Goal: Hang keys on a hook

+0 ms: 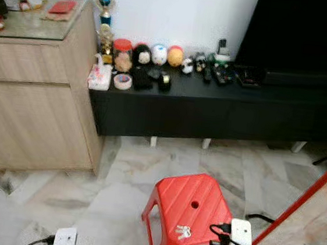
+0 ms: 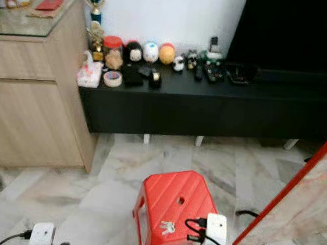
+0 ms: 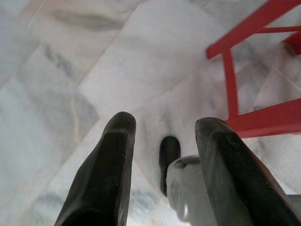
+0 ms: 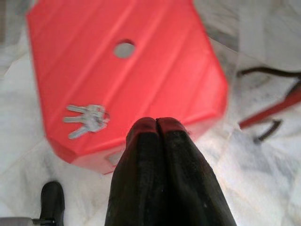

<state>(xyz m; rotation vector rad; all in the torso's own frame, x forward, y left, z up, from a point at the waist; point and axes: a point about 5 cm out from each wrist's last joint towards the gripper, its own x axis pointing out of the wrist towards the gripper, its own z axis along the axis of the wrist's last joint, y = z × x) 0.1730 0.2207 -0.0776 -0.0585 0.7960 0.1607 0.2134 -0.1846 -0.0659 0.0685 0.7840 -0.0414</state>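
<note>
Right gripper (image 4: pixel 157 123): fingers pressed together, empty, above stool (image 4: pixel 155 56); keys (image 4: pixel 87 119) beside. Risk: closed approach shoves keys off edge.

keys (image 1: pixel 183 232) on stool (image 1: pixel 193 204), cabinet (image 1: pixel 31 103) seemingly behind-left
</note>
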